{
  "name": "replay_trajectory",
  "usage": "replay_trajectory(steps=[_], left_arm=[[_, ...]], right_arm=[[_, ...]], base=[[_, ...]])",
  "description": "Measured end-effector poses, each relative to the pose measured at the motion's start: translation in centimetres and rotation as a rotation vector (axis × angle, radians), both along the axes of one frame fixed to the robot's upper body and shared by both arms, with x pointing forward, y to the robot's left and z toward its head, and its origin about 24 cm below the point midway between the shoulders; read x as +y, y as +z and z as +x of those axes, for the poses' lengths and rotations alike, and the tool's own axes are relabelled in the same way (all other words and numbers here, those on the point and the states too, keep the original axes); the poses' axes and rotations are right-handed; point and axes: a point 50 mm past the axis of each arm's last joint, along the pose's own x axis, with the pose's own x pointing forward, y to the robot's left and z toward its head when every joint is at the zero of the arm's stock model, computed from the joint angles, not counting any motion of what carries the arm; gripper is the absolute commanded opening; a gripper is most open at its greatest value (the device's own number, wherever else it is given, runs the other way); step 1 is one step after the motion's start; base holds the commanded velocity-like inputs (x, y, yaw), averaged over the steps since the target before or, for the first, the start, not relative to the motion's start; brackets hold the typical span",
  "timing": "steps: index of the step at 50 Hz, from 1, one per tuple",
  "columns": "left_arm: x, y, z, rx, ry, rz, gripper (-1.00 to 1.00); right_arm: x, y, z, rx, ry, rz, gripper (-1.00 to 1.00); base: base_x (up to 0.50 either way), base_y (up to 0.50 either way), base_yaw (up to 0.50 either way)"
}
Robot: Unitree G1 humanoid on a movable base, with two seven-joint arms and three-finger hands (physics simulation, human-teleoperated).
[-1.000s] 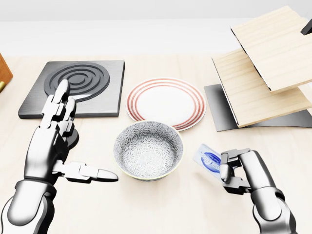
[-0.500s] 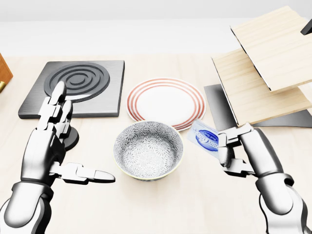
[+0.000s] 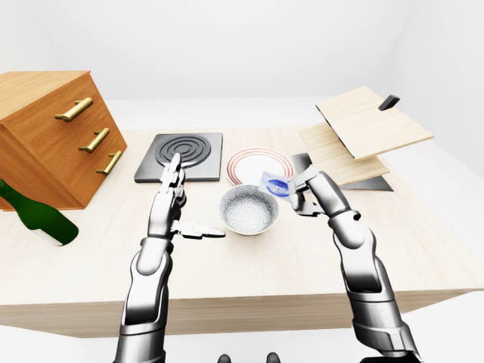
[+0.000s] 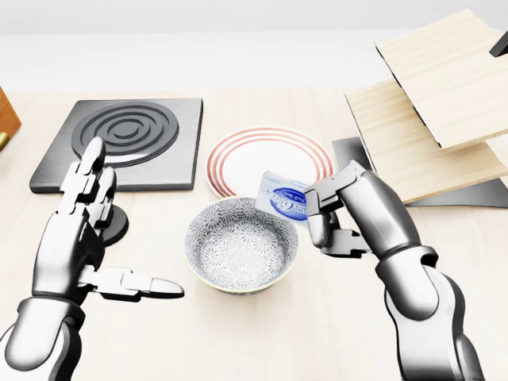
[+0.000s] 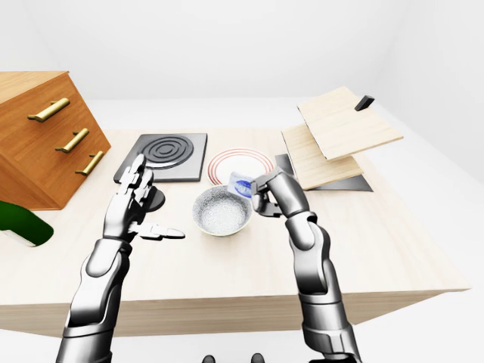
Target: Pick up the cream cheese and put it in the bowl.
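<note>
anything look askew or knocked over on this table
Yes: a green glass bottle lies on its side at the table's left edge in the left-eye view, below the wooden drawer chest. The two light wooden boards at the right sit tilted on a dark stand. Nothing looks spilled.

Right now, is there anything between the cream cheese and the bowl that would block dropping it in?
Nothing visible does. The right hand holds the cream cheese just beyond the bowl rim's upper right edge in the head view; the bowl looks empty, and the open left hand stands clear.
</note>
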Motion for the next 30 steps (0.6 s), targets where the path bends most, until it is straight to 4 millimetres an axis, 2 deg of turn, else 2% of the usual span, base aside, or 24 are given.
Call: replay_trajectory(steps=[10,19,30], left_arm=[[0.2,-0.3,0.0,0.015,0.002,-0.009,1.0],[0.3,-0.7,0.0,0.03,0.004,-0.015,1.0],[0.5,-1.0,0.0,0.043,0.006,-0.021,1.0]], right_arm=[[1.6,-0.2,1.1,0.014,0.03,0.002,-1.0],[2.8,-1.2,2.0,0.05,0.039,0.015,-1.0],[4.0,-2.2,2.2,0.083,0.049,0.008,-1.0]], base=[[0.0,0.0,0.0],[0.0,0.0,0.0],[0.0,0.0,0.0]])
